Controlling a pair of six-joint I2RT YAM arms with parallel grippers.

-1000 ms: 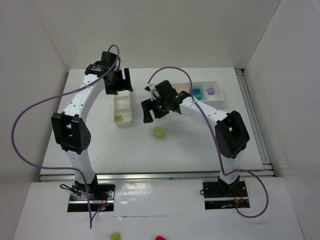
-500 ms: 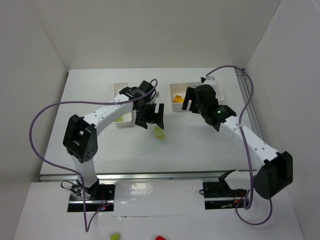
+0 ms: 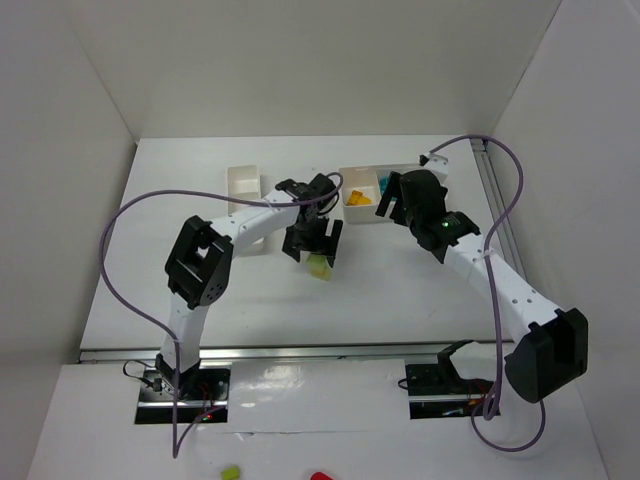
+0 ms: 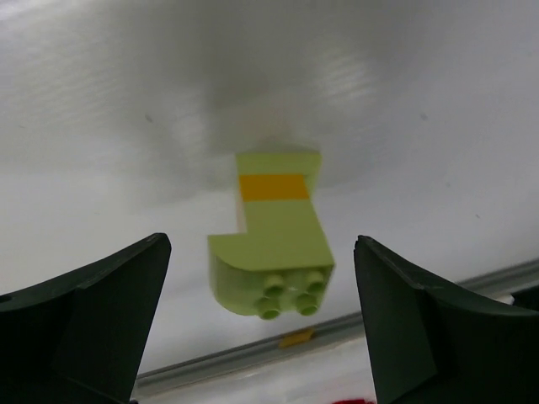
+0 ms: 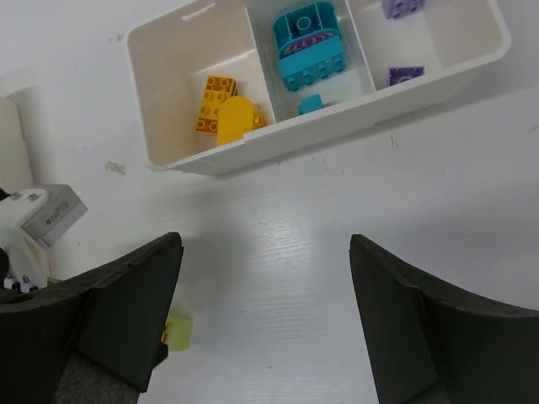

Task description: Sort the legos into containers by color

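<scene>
A lime green lego stack with a yellow-orange layer (image 4: 274, 252) lies on the white table (image 3: 400, 290) and also shows in the top view (image 3: 318, 266). My left gripper (image 4: 261, 337) is open just over it, fingers wide on either side, not touching; in the top view it (image 3: 314, 245) hangs above the stack. My right gripper (image 5: 265, 328) is open and empty beside the wide three-compartment tray (image 5: 194, 160), which holds yellow-orange bricks (image 5: 223, 114), teal bricks (image 5: 307, 46) and purple bricks (image 5: 404, 76). The narrow tray (image 3: 243, 183) is partly hidden by the left arm.
The right gripper (image 3: 393, 208) sits at the wide tray's near edge (image 3: 345, 180). The lime stack shows at the right wrist view's lower left (image 5: 178, 330), next to part of the left arm (image 5: 34, 227). A lime brick (image 3: 230, 470) lies off the table.
My left arm swung from the narrow tray to above the lime stack at table centre. My right arm pulled back from the centre to the wide tray.
</scene>
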